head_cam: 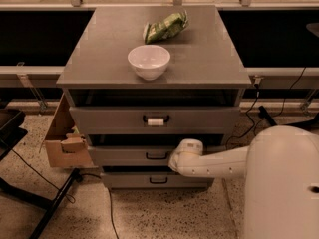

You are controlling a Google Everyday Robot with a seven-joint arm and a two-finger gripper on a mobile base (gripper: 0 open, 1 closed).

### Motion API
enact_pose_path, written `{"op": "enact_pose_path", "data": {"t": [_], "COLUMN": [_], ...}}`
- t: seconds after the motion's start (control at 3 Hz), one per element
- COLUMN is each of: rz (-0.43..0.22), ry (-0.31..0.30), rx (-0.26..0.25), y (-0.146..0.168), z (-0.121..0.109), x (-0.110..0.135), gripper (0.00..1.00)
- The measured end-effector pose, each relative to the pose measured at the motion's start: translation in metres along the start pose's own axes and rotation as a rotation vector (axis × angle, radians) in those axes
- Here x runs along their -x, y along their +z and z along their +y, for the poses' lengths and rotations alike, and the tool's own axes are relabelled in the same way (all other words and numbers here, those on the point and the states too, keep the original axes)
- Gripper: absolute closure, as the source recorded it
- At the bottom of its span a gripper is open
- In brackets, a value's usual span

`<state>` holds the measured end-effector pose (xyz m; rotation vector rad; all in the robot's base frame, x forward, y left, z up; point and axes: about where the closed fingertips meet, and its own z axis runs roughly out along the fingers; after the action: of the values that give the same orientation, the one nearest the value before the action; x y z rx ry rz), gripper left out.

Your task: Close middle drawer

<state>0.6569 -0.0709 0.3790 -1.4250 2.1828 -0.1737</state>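
Reaching in from lower right, the gripper (pixel 182 157) is at the front of the middle drawer (pixel 124 156), just right of its black handle (pixel 156 156); open or closed, I cannot tell. The drawer lies directly beyond at lower centre, its front running left-right and seemingly slightly out, so the push goes straight back into the cabinet (pixel 109 49)

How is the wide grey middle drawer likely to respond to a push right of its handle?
It should slide stiffly and straight: the wide grey middle drawer has a flat, rigid front and sticks out only slightly. The tool sits against it right of the black bar handle, so an off-centre push might skew it a little. Its low front suggests it is light.
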Motion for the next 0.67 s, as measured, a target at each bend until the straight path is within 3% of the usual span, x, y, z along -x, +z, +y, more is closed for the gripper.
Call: {"op": "enact_pose_path", "data": {"t": [0.67], "rz": [0.006], "ry": [-0.002], "rx": [-0.003], "y": [0.0007], "z": [-0.0029], "x": [-0.0028], "gripper": [0.59]}}
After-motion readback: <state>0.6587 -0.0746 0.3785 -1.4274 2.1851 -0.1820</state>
